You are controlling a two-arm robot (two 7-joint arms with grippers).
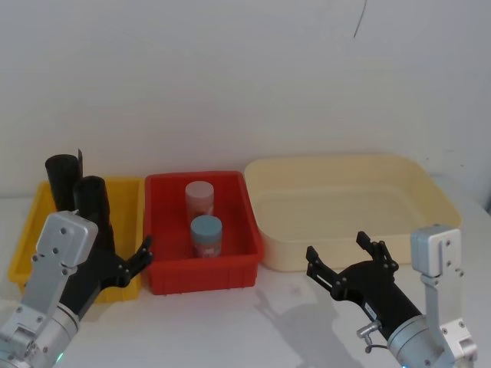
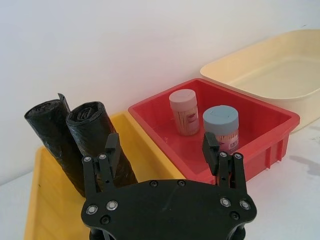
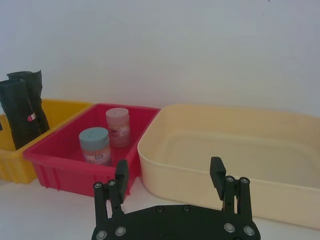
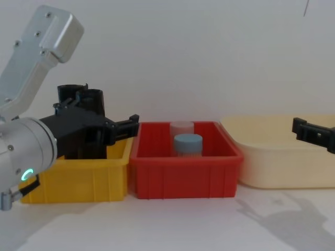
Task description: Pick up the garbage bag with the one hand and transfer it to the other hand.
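Note:
Two black rolls stand in the yellow bin [image 1: 126, 203]. The garbage bag [image 1: 94, 201] is the thicker, nearer roll, rising above the bin rim; it also shows as the garbage bag [image 2: 94, 129], with a small red mark in the right wrist view [image 3: 18, 114]. My left gripper [image 1: 115, 257], on the arm with a green ring, hovers open just in front of it, one finger [image 2: 112, 145] overlapping the roll. At the front right, low over the table, my right gripper [image 1: 336, 247] is open and holds nothing.
A thinner black roll with a flared top [image 1: 63, 178] stands behind the garbage bag. The red bin [image 1: 234, 264] holds a pink-lidded jar [image 1: 199, 198] and a blue-lidded jar [image 1: 205, 234]. A large cream tub [image 1: 430, 192] sits at the right, and a white wall stands behind.

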